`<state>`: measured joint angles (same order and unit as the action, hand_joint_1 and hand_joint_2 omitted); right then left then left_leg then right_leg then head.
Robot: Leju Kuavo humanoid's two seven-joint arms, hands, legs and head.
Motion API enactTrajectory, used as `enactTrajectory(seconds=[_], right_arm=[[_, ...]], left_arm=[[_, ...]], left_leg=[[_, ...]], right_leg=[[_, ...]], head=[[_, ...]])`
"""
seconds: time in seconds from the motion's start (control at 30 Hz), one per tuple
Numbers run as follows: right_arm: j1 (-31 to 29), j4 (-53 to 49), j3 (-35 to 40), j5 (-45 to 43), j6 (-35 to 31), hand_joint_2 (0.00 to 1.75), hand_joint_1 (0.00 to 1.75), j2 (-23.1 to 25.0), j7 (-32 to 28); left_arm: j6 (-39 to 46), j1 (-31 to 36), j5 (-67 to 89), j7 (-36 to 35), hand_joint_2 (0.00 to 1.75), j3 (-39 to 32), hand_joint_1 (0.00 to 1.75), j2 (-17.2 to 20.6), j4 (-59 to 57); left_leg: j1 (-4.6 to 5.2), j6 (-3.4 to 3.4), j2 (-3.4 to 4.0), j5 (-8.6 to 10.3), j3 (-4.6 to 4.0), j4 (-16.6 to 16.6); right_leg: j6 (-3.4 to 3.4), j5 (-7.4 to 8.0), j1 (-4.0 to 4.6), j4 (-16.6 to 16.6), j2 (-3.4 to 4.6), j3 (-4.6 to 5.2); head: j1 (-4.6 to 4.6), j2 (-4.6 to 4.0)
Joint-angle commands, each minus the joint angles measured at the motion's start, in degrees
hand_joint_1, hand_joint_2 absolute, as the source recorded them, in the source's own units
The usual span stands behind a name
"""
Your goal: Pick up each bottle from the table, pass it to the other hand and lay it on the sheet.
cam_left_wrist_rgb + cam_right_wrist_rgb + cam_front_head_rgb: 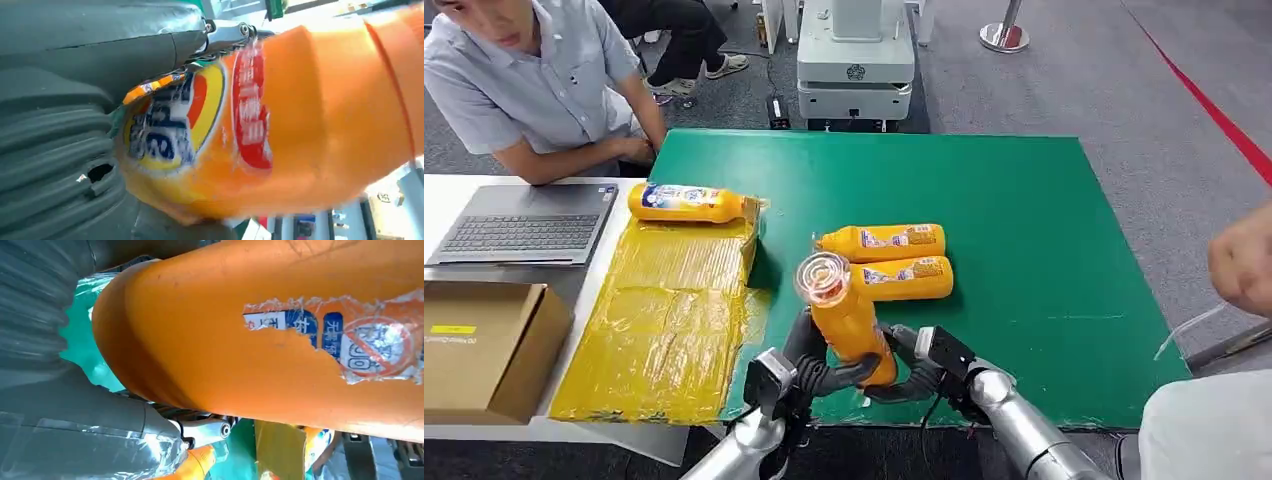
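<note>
Held bottle: We see an orange bottle standing almost upright near 6 o'clock of the green mat, its clear cap end tipped up toward us. Both of our hands are on its lower part.
Left hand: Our left hand comes up from 7 o'clock. Its dark fingers wrap the bottle from the left side, so it is holding the bottle. In the left wrist view the bottle's label sits right against the grey cover.
Right hand: Our right hand comes up from 5 o'clock. Its fingers curl round the bottom of the same bottle from the right side, so it grips too. In the right wrist view the orange body lies across the hand.
Bottles on the mat: Two more bottles lie on their sides in the middle of the mat, one just beyond the other, nearly touching, caps pointing to 9 o'clock.
Sheet: A crinkly yellow sheet lies at 9 o'clock of the mat, partly over its edge.
Bottle on the sheet: One bottle lies flat at the sheet's far end, at 11 o'clock.
Other things: A laptop and a brown box sit to the left of the sheet. A person leans in at 10 o'clock, and another person's hand shows at 3 o'clock.
</note>
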<state>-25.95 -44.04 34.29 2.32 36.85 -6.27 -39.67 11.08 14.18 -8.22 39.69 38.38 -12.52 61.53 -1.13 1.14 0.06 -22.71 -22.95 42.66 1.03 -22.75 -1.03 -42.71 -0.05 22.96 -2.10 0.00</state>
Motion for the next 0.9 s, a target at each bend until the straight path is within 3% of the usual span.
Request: enactTrajectory(seconds=[0.03, 0.2, 0.27, 0.3, 0.5, 0.67, 0.73, 0.9], right_arm=[[-4.14, 0.86, 0.66, -0.19, -0.67, 1.75, 0.70, 0.55, -0.33], [-4.10, 1.12, 0.16, -0.59, -1.08, 1.75, 0.56, 0.71, -0.33], [-3.92, 1.24, -0.42, -0.75, -1.56, 1.75, 0.07, 0.73, -0.33], [-3.81, 1.15, -0.47, -0.75, -1.62, 1.75, 0.03, 0.68, -0.33], [-2.67, 0.56, -1.73, -1.13, -2.50, 1.75, 0.00, 0.46, -0.33], [0.97, -2.16, -5.79, -1.28, -4.68, 1.75, 0.00, 0.02, -0.33], [0.97, -2.16, -5.79, -1.28, -4.68, 1.75, 0.00, 0.02, -0.33], [3.91, -4.81, -9.72, -1.08, -5.70, 1.75, 0.00, 0.86, -0.33]], left_arm=[[-0.59, 3.57, -0.35, 0.31, 1.75, 0.75, 1.75, -0.30, 0.61], [-0.16, 3.41, 0.20, 0.31, 1.75, 0.77, 1.75, 0.09, 1.46], [1.54, 3.07, 1.47, 0.31, 1.75, 0.48, 1.75, 0.54, 2.56], [1.43, 3.03, 1.54, 0.31, 1.75, 0.49, 1.75, 0.75, 2.74], [3.16, 2.62, 3.81, 0.31, 1.75, 0.29, 1.75, 2.49, 3.99], [7.29, 1.59, 13.26, -5.64, 1.75, 0.09, 1.75, 7.96, 11.63], [7.29, 1.59, 13.26, -5.64, 1.75, 0.09, 1.75, 7.96, 11.63], [6.18, 4.30, 25.08, -13.31, 1.75, -1.82, 1.75, 14.25, 16.39]], left_leg=[[0.00, 0.00, 0.00, 0.00, 0.00, 0.00], [0.00, 0.00, 0.00, 0.00, 0.00, 0.00], [0.00, 0.00, 0.00, 0.00, 0.00, 0.00], [0.00, 0.00, 0.00, 0.00, 0.00, 0.00], [0.00, 0.00, 0.00, 0.00, 0.00, 0.00], [0.00, 0.00, 0.00, 0.00, 0.00, 0.00], [0.00, 0.00, 0.00, 0.00, 0.00, 0.00], [0.00, 0.00, 0.00, 0.00, 0.00, 0.00]], right_leg=[[0.00, 0.00, 0.00, 0.00, 0.00, 0.00], [0.00, 0.00, 0.00, 0.00, 0.00, 0.00], [0.00, 0.00, 0.00, 0.00, 0.00, 0.00], [0.00, 0.00, 0.00, 0.00, 0.00, 0.00], [0.00, 0.00, 0.00, 0.00, 0.00, 0.00], [0.00, 0.00, 0.00, 0.00, 0.00, 0.00], [0.00, 0.00, 0.00, 0.00, 0.00, 0.00], [0.00, 0.00, 0.00, 0.00, 0.00, 0.00]], head=[[0.04, 0.00], [0.07, 0.00], [0.00, 0.00], [0.00, 0.00], [0.11, 0.00], [0.02, 0.00], [0.13, 0.00], [-0.13, 0.00]])
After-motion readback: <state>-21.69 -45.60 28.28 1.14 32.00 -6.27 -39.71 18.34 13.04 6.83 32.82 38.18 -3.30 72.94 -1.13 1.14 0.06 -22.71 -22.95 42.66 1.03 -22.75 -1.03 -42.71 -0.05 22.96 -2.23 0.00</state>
